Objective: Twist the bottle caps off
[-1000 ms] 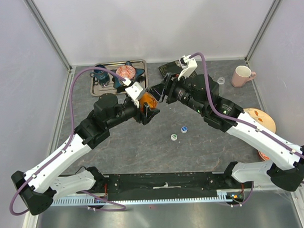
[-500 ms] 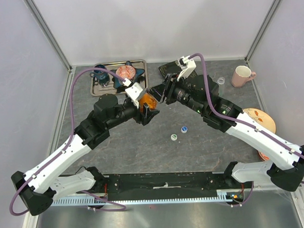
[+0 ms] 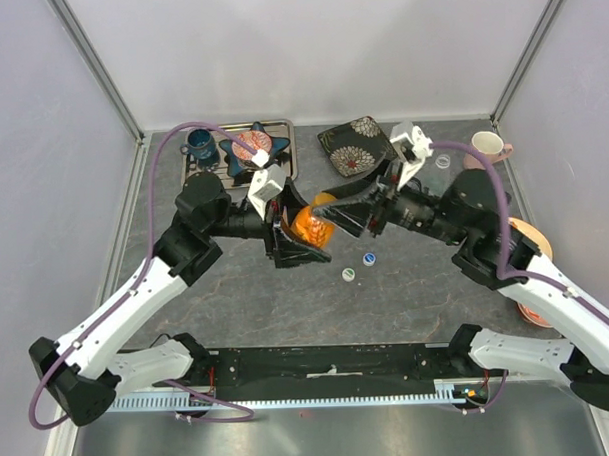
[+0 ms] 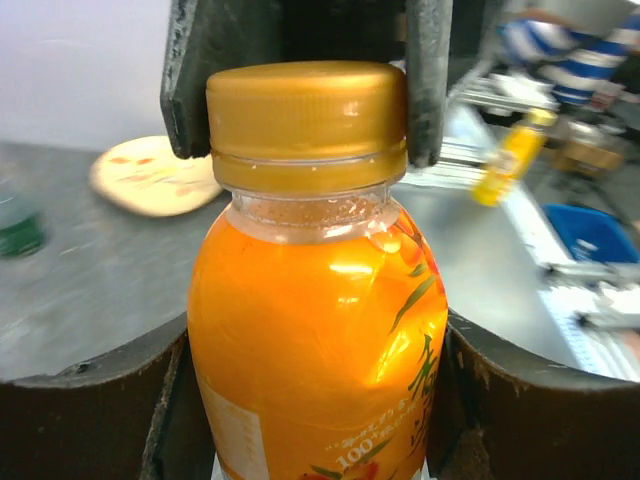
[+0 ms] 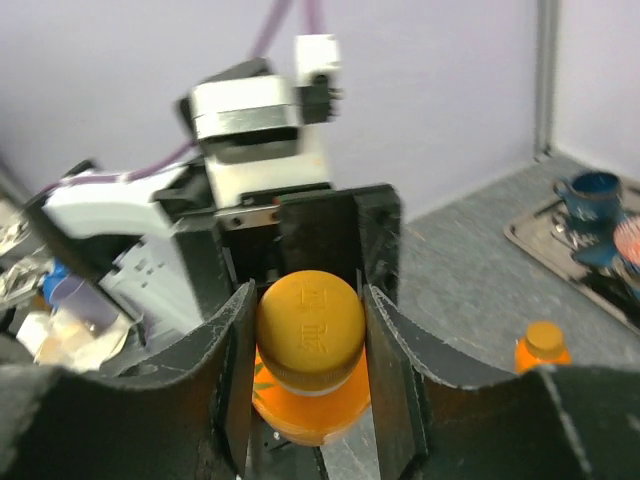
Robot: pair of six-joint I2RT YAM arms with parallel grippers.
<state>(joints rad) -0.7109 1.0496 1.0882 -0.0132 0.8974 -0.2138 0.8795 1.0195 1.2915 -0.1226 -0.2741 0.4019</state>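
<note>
top: left fingers point(image 3: 285, 244) grasp orange bottle point(image 3: 309, 226) over table point(image 3: 247, 290), right fingers point(image 3: 349, 214) meet it from the right, blue cap point(image 3: 369, 258) and green cap point(image 3: 348, 273) loose nearby | left wrist: gold cap point(image 4: 305, 110) on bottle, right fingers pressed to both sides | right wrist: right fingers clenched on gold cap

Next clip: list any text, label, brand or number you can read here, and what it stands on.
"100": on the label of the orange bottle, left wrist view; the rest of that line is cut off.
Vertical characters at the label's right edge: too partial to read.
Embossed marks on top of the gold cap: too blurred to read.
Nothing else is legible.
</note>
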